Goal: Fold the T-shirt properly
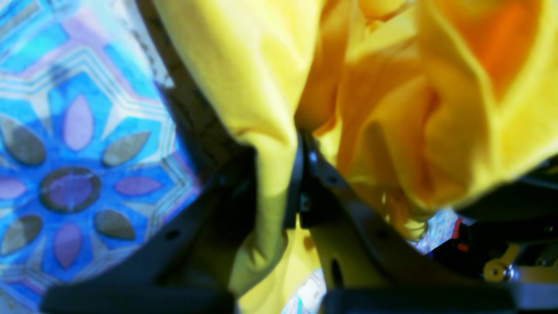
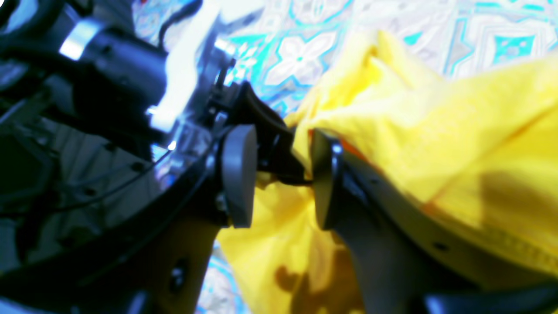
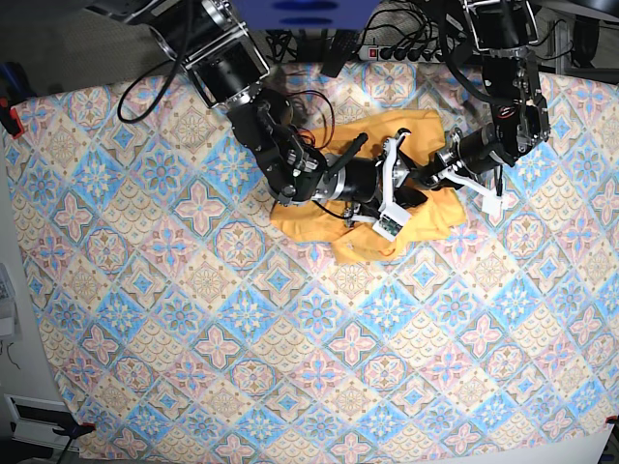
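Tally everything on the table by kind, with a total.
T-shirt: 1
tablecloth: 1
grippers: 2, the left gripper and the right gripper
Total: 4

My left end effector (image 1: 279, 174), two black plastic fingers (image 1: 209, 226) reaching up from the bottom edge, is clamped on a bunched fold of the soft yellow-orange cotton T-shirt (image 1: 261, 87). The pinched cloth runs down between the fingers and hangs out below them. More of the shirt billows in rumpled folds to the right, deeper orange in its hollows. On the left lies the blue and pink flower-patterned tablecloth (image 1: 74, 152) covering the bench.
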`<control>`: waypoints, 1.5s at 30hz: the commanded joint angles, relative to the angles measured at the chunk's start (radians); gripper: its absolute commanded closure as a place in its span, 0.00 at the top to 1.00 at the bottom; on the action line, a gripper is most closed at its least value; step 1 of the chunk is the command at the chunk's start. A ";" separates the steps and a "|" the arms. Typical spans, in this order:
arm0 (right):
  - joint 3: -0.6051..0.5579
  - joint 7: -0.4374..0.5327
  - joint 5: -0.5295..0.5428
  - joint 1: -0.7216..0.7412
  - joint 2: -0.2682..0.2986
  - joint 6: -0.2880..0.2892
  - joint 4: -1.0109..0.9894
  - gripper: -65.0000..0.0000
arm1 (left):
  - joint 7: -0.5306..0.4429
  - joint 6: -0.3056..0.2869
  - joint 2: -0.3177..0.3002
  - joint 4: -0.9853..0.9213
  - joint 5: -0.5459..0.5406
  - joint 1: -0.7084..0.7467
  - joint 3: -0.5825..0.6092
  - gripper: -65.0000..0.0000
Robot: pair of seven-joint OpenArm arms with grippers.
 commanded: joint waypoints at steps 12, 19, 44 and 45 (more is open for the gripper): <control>0.241 0.024 0.004 -0.042 0.037 0.015 0.280 0.32 | -0.009 -0.008 -0.010 0.015 -0.018 -0.005 -0.002 0.00; 0.380 0.016 0.001 -0.080 0.158 0.015 0.254 0.33 | -0.009 -0.008 -0.010 0.015 -0.018 -0.007 -0.002 0.00; 0.426 0.018 -0.001 -0.077 0.206 0.015 0.062 0.50 | -0.009 -0.008 -0.006 0.015 -0.018 -0.011 -0.002 0.00; 0.426 0.018 -0.001 -0.077 0.206 0.015 0.062 0.53 | -0.009 -0.008 -0.006 0.015 -0.018 -0.011 -0.002 0.00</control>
